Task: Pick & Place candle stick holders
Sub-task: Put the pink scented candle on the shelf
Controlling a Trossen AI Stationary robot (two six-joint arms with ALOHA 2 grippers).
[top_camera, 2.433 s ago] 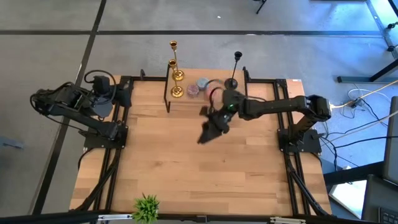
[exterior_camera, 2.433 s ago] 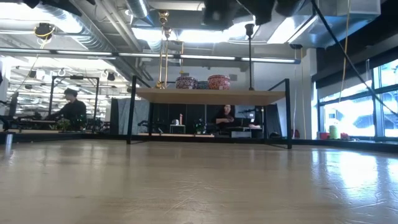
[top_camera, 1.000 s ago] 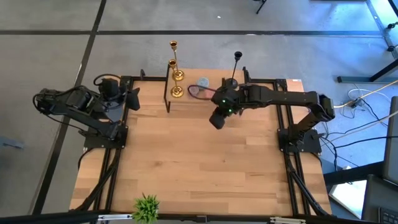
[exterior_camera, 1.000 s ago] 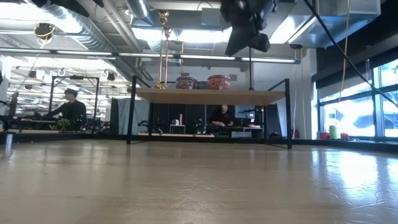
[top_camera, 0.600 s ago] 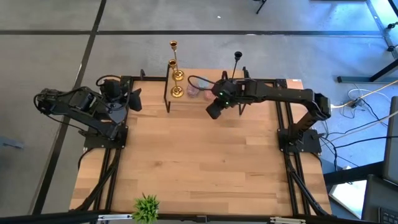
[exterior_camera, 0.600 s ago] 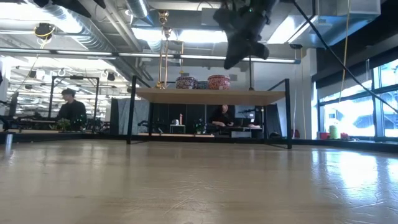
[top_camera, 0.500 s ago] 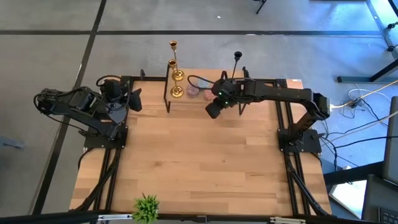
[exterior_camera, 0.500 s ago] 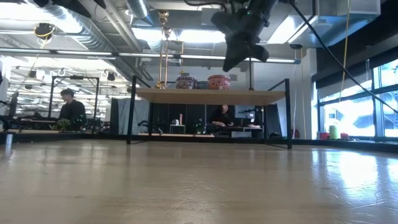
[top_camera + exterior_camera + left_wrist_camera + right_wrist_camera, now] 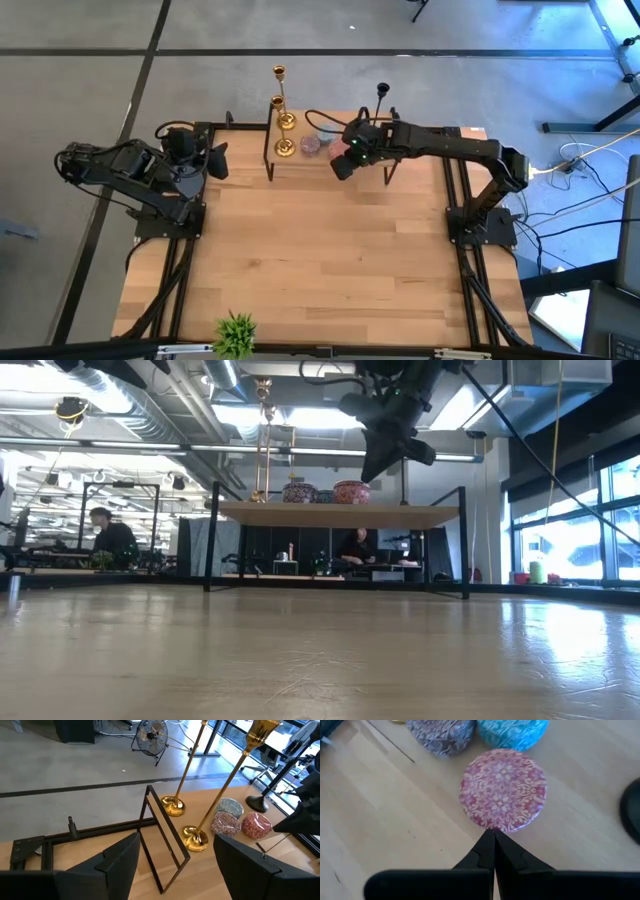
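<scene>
Two gold candle stick holders [image 9: 280, 93] [image 9: 279, 124] stand upright on their round bases at the table's far edge, left of centre; they also show in the left wrist view [image 9: 189, 767] [image 9: 222, 790]. The black holder [image 9: 381, 96] stands farther right, its base [image 9: 260, 801] partly behind my right arm. My right gripper [image 9: 341, 167] is shut and empty, hovering by the near rim of a red patterned tin [image 9: 503, 787], between the gold and black holders. My left gripper [image 9: 216, 160] is open and empty at the table's far left corner.
Three round tins, red, blue [image 9: 512, 729] and purple-grey [image 9: 440, 732], lie between the holders. A black wire frame [image 9: 165, 840] stands beside the gold holders, another [image 9: 389, 160] under my right arm. A small green plant [image 9: 236, 332] sits at the near edge. The wooden table's middle [image 9: 320, 260] is bare.
My right gripper, now shut, has gone toward the table's far edge and slightly left, from over the table's middle-far part to the tins between the holders. The holders and tins have not moved.
</scene>
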